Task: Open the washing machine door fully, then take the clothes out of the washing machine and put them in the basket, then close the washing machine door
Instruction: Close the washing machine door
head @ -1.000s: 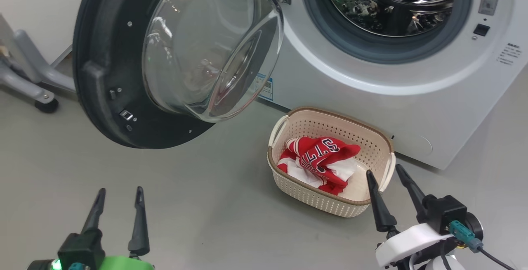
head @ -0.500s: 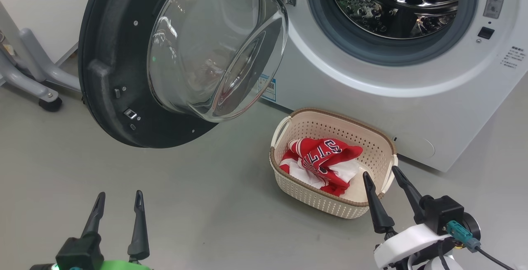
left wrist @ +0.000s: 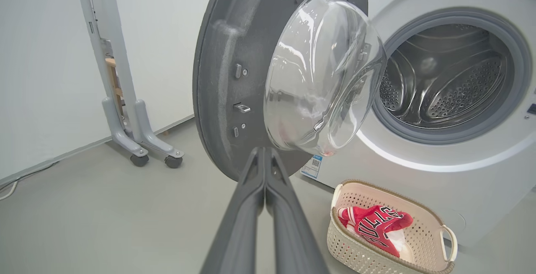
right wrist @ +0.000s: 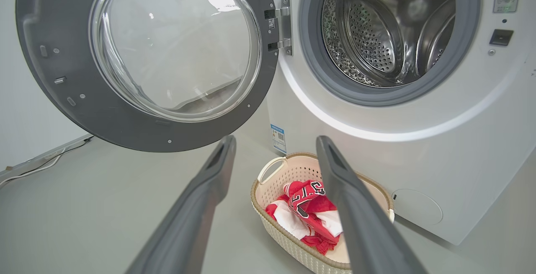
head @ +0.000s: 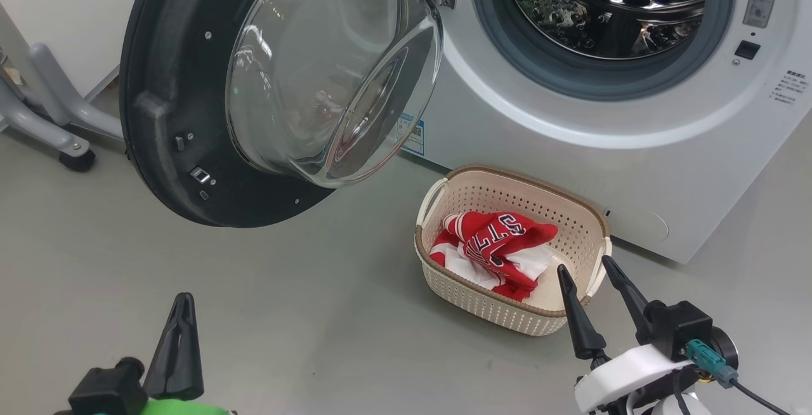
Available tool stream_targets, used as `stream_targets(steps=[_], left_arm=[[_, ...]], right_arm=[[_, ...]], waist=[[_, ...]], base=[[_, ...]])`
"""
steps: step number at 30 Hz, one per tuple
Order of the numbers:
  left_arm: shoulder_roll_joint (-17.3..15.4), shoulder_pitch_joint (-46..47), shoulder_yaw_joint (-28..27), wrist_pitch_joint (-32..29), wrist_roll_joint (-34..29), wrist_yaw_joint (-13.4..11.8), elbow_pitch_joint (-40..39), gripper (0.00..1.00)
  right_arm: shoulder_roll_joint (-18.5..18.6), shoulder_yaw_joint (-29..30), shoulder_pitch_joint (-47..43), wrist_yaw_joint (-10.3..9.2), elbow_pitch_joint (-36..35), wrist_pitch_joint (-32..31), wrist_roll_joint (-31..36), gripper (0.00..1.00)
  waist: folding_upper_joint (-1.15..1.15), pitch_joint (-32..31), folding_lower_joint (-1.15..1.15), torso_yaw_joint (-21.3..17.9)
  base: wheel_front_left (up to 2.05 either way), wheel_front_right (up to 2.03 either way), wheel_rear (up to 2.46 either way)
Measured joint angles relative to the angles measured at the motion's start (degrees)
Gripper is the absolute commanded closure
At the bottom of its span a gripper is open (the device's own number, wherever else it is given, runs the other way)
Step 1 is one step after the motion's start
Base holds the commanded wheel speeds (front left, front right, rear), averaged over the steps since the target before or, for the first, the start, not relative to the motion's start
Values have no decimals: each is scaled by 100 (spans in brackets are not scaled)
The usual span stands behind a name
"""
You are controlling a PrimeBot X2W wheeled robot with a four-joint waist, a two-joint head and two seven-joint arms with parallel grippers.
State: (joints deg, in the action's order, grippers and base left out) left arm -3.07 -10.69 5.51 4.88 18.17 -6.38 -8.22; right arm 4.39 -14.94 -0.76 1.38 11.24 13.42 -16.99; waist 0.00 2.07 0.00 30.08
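Note:
The white washing machine [head: 571,155] stands with its steel drum bare. Its door [head: 184,91] hangs wide open to the left, black rim and clear glass bowl facing me. The red clothes [head: 498,247] lie bunched in the cream basket [head: 444,291] on the floor in front of the machine. Low at the left, my left gripper [head: 184,304] is shut with nothing in it; in the left wrist view the left gripper [left wrist: 265,156] points at the door's lower rim [left wrist: 217,140]. My right gripper [head: 583,272] stands open just at the basket's near right corner, its fingers empty.
A grey wheeled stand [head: 57,136] sits by the wall at the left, beyond the door. A white cable [right wrist: 33,169] runs along the wall's foot. Grey floor [head: 304,313] stretches between my grippers and the door.
My left gripper's fingers have closed together. The right gripper, the basket, the clothes and the door have stayed put; the camera shifted slightly a second ago.

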Motion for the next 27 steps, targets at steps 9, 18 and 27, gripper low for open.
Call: stream_targets(steps=[9, 18, 27], left_arm=[[20, 0, -22, 53, 1660, 270, -127, 100], [25, 9, -194, 216, 4637, 375, -301, 100], [63, 210, -998, 466, 7054, 799, -452, 100]], right_arm=[[2, -8, 8, 0, 0, -2, 0, 0], [23, -4, 14, -3, -25, -51, 0, 0], [74, 1, 26, -52, -162, -109, 14, 0]], waist=[[0, 30, 0, 5], [0, 96, 0, 9], [0, 233, 0, -16]], base=[[0, 0, 0], [0, 0, 0], [0, 0, 0]])
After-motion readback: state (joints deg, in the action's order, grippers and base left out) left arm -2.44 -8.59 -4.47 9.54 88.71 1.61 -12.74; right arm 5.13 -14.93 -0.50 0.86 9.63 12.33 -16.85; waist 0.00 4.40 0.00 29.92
